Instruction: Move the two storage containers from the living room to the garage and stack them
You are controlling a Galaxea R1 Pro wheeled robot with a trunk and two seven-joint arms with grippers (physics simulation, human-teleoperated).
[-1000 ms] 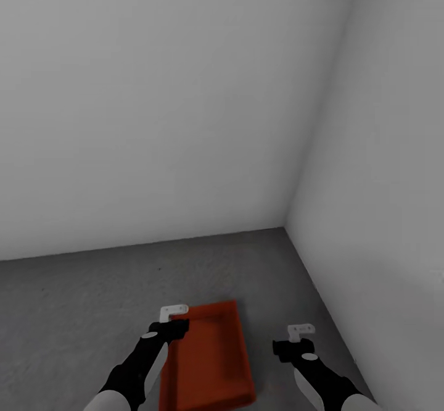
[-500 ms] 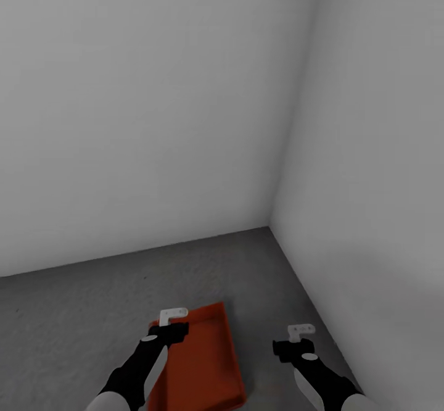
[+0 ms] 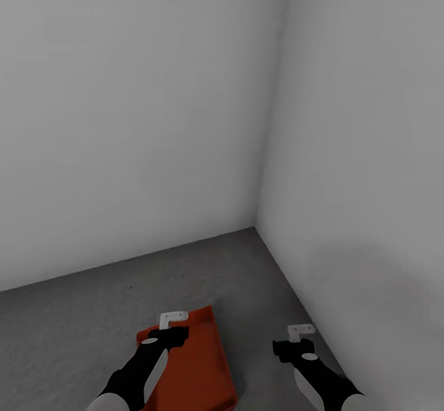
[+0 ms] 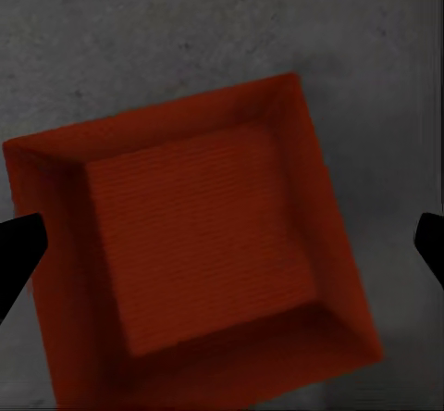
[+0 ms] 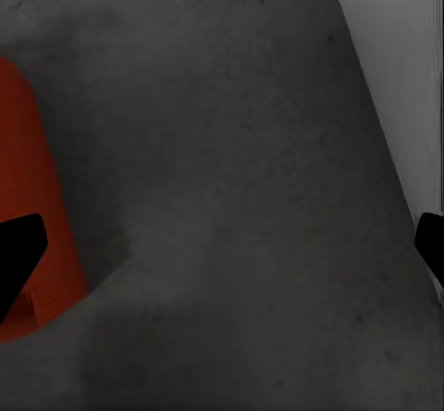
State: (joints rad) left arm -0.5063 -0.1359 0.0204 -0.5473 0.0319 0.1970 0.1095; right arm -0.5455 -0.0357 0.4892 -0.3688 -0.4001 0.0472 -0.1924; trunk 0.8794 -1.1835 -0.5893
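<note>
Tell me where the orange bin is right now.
The bin lies on the grey floor near the wall corner, low in the head view, directly under the open left claw and left of the right claw.

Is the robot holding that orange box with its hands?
No. Both end effectors are open and empty: the left hovers above the orange container on the grey floor, the right beside it.

Black arms point(image 3: 139, 371), white wrist brackets point(image 3: 172, 319)

We count one orange-red storage container point(image 3: 194, 361) on the dark grey floor point(image 3: 74, 318). We see two white walls point(image 3: 123, 108) meeting in one corner. We also count two grippers, the left gripper point(image 3: 172, 319) and the right gripper point(image 3: 300, 331).
</note>
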